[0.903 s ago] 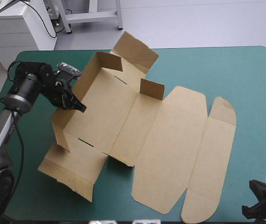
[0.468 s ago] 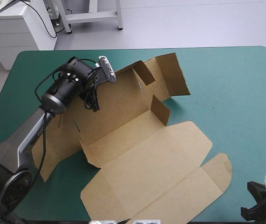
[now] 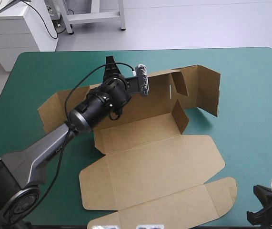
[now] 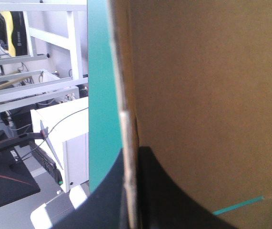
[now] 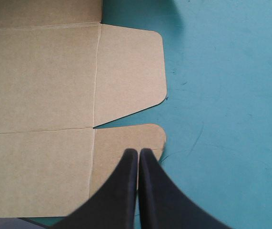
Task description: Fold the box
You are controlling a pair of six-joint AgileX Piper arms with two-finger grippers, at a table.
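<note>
In the high view the brown box (image 3: 159,162) lies opened out across the middle of the teal-green counter (image 3: 250,95), a cut sheet marked by straight creases. Its near half is flat: a broad panel, then a long lid panel with a rounded tuck flap at the near right. The far half is partly raised: a long wall stands along the far edge, a tall flap is upright at the far right, and a small tab stands just inside it, while a flap at the far left is raised too. A pale slit shows in the raised far wall near the right tab. The left arm (image 3: 55,143) reaches over the box from the near left, and the left end effector (image 3: 110,67) is at the far wall. In the left wrist view the left end effector (image 4: 132,152) is clenched on the box (image 4: 212,95), the board's thin edge running up between the black fingers, with a strip of counter (image 4: 100,95) beside it. In the right wrist view the right end effector (image 5: 138,152) is clenched empty, its tips meeting in one point over a rounded flap of the box (image 5: 40,71); a second rounded flap lies just ahead, and bare counter (image 5: 221,95) lies beside both.
</note>
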